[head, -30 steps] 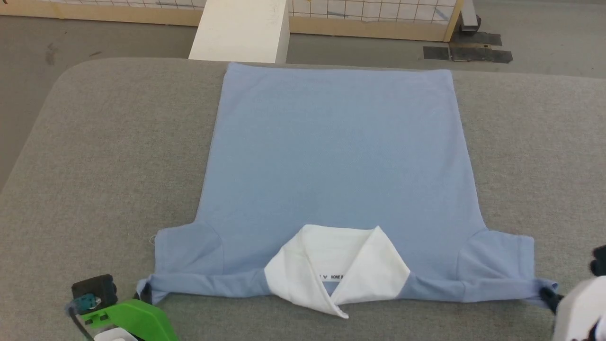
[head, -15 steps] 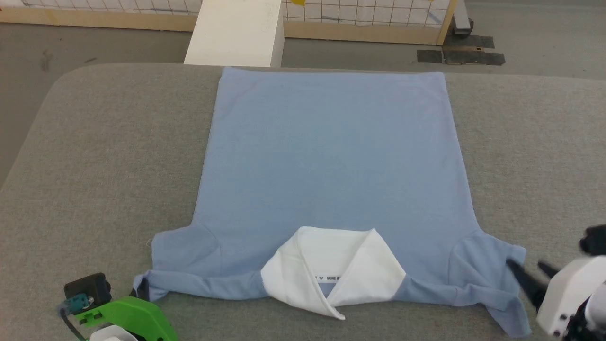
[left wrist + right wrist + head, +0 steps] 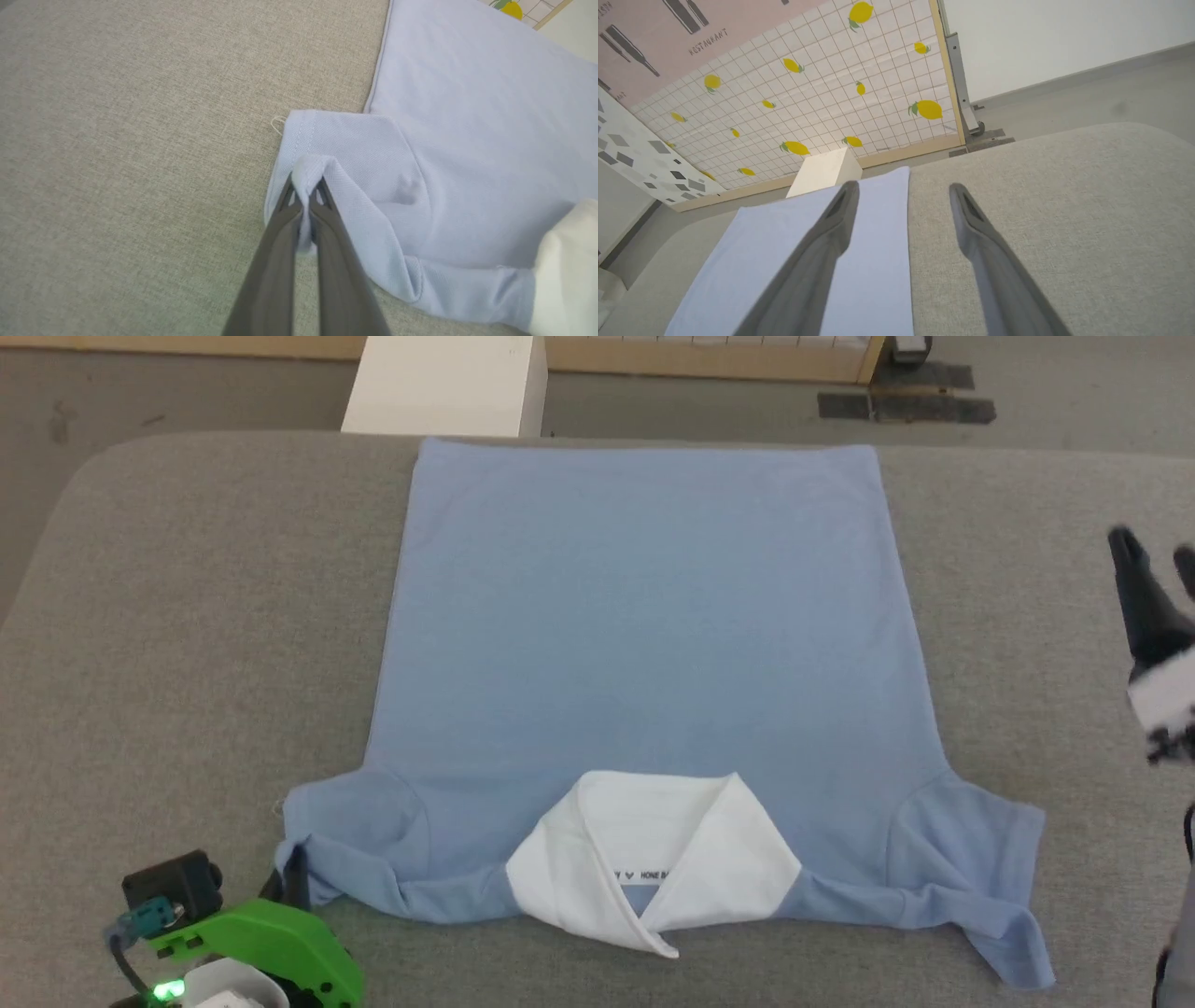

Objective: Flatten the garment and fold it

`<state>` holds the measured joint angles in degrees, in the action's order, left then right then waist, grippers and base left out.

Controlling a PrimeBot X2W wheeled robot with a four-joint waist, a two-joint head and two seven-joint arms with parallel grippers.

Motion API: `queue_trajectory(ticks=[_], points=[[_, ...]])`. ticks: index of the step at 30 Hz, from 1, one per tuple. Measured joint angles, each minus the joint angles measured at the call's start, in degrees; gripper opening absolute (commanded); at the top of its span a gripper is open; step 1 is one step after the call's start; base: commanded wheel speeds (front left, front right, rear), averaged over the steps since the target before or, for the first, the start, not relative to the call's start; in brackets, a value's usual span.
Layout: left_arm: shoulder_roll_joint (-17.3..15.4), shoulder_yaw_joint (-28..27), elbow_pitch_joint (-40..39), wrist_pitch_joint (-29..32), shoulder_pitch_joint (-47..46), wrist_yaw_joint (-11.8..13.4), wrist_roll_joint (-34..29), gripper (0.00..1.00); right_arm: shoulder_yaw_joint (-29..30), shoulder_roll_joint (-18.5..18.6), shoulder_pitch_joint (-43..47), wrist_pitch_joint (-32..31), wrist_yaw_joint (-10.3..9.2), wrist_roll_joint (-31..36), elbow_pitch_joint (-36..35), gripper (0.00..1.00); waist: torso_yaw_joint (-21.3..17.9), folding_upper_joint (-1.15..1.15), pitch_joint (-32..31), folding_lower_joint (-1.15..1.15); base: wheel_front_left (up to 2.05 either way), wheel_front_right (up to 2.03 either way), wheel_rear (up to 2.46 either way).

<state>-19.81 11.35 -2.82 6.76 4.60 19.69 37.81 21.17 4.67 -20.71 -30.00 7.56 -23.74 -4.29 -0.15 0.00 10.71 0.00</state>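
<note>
The garment point(image 3: 644, 616) lies spread in the middle of the grey fabric-covered desk point(image 3: 187, 616). Its white collar point(image 3: 653, 859) sits at 6 o'clock, nearest the robot, and its hem point(image 3: 644, 448) at 12 o'clock, almost at the far edge. So it points collar-first at the robot, with its long axis running from 6 to 12. No button or logo shows, so it is probably back-side up, though I can't be sure from here. The body panel is smooth. The trouble is along the shoulder line, where a ridge of cloth runs out from the collar on both sides.

At about 7 o'clock the left tool point(image 3: 306, 196) is pressed together on a fold at the edge of the left sleeve point(image 3: 345, 821). The right sleeve point(image 3: 980, 859), at 5 o'clock, lies loose and rumpled, its corner trailing toward the desk's near edge. The right tool point(image 3: 1156, 551) hangs spread wide over bare desk at 3 o'clock, well apart from the cloth and holding nothing.

To flatten well, I'd say the left sleeve wants a low, gentle draw toward 9 o'clock. The loose sleeve needs a matching pull toward 3, kept even so the collar stays centred.
</note>
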Motion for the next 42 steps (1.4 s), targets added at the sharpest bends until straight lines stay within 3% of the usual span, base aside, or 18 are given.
queue_trajectory(ticks=[6,12,19,25,35,36,37,38,42], points=[[0.1,1.6,-3.4,1.6,-2.7,0.0,-0.4,0.0,0.8,0.8,-15.0,0.8,0.0,6.3,9.6,1.0,1.3,0.0,5.1,0.0,0.0,0.0,0.0],[0.6,2.4,-7.4,1.8,-5.4,0.7,-1.3,0.0,0.7,4.2,-28.9,-1.4,0.0,13.6,18.6,1.0,3.4,0.0,11.8,0.0,0.0,0.0,0.0],[1.3,2.8,-12.6,1.7,-5.8,1.1,-1.6,0.0,-3.8,8.2,-40.8,-11.9,0.0,24.0,27.0,1.0,6.6,0.0,19.7,0.01,0.0,0.0,0.0],[1.4,3.7,-16.7,1.2,-5.8,1.3,-2.5,0.0,-6.6,10.6,-47.3,-24.3,0.01,30.0,29.9,1.0,9.5,0.0,25.7,0.02,0.0,0.0,0.0],[2.3,5.2,-18.9,-0.1,-7.4,0.9,-3.0,0.0,-8.6,12.0,-49.4,-33.6,-0.01,31.1,28.2,1.0,13.5,0.0,31.8,0.01,0.0,0.0,0.0],[2.4,5.2,-18.9,-0.1,-7.6,0.8,-3.0,0.0,-8.3,12.2,-49.6,-34.2,0.0,30.6,27.8,0.42,13.7,0.0,32.0,0.01,0.0,0.0,0.0],[2.4,5.2,-18.8,-0.1,-7.6,0.7,-3.0,0.0,-8.2,12.4,-49.7,-34.8,0.0,30.1,27.4,0.07,13.9,0.0,32.0,0.01,0.0,0.0,0.0],[2.4,5.2,-18.7,-0.2,-7.7,0.6,-3.0,0.0,-8.0,12.5,-49.7,-35.2,-0.01,29.5,27.0,0.0,14.0,0.0,31.9,0.01,0.0,0.0,0.0],[2.3,5.2,-17.3,-0.1,-8.1,0.5,-3.1,0.0,-7.6,12.5,-48.2,-34.0,0.0,26.9,25.5,0.0,14.1,0.0,30.6,0.01,0.0,0.0,0.0]])
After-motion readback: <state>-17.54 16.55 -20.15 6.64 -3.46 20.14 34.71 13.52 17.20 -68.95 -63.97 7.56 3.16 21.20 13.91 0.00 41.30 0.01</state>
